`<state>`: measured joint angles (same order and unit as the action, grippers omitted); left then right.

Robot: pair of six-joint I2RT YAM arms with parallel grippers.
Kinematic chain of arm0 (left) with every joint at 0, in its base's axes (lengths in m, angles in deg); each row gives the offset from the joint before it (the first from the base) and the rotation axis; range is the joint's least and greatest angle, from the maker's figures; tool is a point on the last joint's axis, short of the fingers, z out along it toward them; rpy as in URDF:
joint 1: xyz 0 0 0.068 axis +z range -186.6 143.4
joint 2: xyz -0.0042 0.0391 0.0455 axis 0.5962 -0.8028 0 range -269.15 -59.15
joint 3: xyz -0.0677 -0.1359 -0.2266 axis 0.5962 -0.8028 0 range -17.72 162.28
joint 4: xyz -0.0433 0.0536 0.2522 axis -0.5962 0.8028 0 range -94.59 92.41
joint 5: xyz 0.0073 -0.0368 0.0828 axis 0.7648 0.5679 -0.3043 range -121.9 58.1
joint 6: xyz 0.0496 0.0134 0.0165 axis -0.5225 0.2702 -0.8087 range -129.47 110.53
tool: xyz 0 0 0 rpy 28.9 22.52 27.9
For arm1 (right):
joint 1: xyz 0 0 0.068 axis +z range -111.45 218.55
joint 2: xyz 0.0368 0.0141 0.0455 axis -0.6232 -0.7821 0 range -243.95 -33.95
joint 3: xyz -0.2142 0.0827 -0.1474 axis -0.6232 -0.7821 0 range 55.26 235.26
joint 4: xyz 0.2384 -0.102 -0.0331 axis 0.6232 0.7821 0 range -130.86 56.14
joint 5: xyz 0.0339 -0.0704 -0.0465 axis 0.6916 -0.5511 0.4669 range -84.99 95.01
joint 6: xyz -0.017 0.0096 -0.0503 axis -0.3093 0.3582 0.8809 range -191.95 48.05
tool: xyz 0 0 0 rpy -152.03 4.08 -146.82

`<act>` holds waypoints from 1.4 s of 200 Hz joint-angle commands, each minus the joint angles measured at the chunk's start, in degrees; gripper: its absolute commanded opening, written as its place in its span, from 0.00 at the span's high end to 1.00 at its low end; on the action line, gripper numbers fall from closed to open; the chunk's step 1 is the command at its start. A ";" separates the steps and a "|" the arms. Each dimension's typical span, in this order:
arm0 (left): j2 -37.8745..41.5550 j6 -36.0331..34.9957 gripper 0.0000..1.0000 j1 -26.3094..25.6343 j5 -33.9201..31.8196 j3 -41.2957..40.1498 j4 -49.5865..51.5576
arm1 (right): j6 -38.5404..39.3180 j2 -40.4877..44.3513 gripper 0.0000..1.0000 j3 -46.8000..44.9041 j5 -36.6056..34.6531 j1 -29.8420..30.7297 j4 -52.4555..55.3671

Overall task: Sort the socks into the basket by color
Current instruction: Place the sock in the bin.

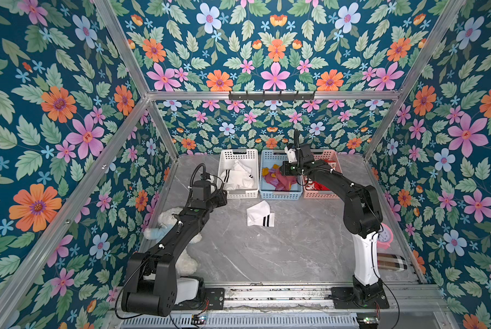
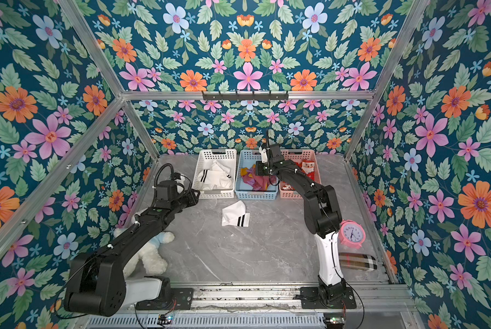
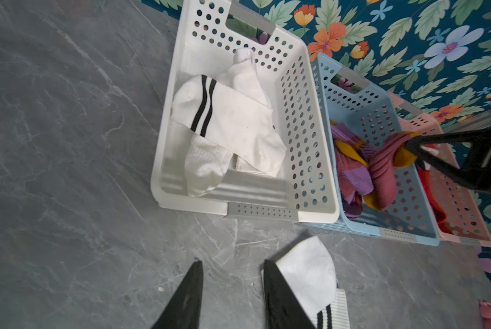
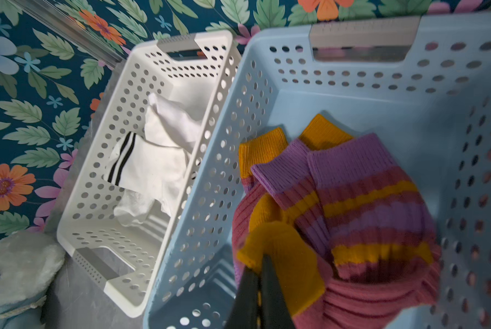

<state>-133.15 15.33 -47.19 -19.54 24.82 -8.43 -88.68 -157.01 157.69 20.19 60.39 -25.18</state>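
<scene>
Maroon ribbed sock (image 4: 295, 265), purple-and-mustard striped: toe pinched in closed right tool (image 4: 260, 270) inside blue basket (image 4: 267, 71). White two-stripe sock (image 1: 260, 215) on worktop (image 1: 295, 250) before that basket; left tool (image 3: 232, 265) part-open, empty.

Gripper (image 3: 232, 263) spread — white sock (image 3: 310, 273) beside

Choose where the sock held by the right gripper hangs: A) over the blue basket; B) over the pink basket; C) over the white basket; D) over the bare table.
A: the right gripper, fingers shut on the maroon sock, is over the blue basket.
</scene>
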 commanded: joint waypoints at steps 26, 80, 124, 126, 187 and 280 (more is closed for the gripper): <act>0.86 1.17 0.61 -1.47 2.57 -1.16 -5.92 | -2.06 -0.83 1.00 -2.72 1.51 0.64 -3.03; 0.23 1.83 0.60 -5.09 2.16 -2.65 -8.97 | -2.27 -3.47 1.00 -1.97 1.17 1.44 -0.46; -1.90 1.39 0.59 -9.99 -0.26 -2.27 -9.26 | -1.57 -0.37 0.90 -4.14 1.07 1.68 -1.34; -1.97 1.35 0.59 -10.20 -0.37 -2.22 -9.24 | -1.45 -0.15 0.89 -4.14 1.14 1.66 -1.24; -7.17 0.87 0.58 -16.22 -4.58 -0.02 -9.29 | -0.17 8.88 0.61 -8.49 -0.30 2.21 -2.76; -13.29 2.25 0.57 -26.72 -10.88 1.97 -8.10 | -2.55 34.03 0.54 -27.65 -6.29 2.10 -4.93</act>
<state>-146.13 16.05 -72.26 -26.58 26.59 -16.36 -89.84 -127.70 133.82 16.50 62.58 -29.31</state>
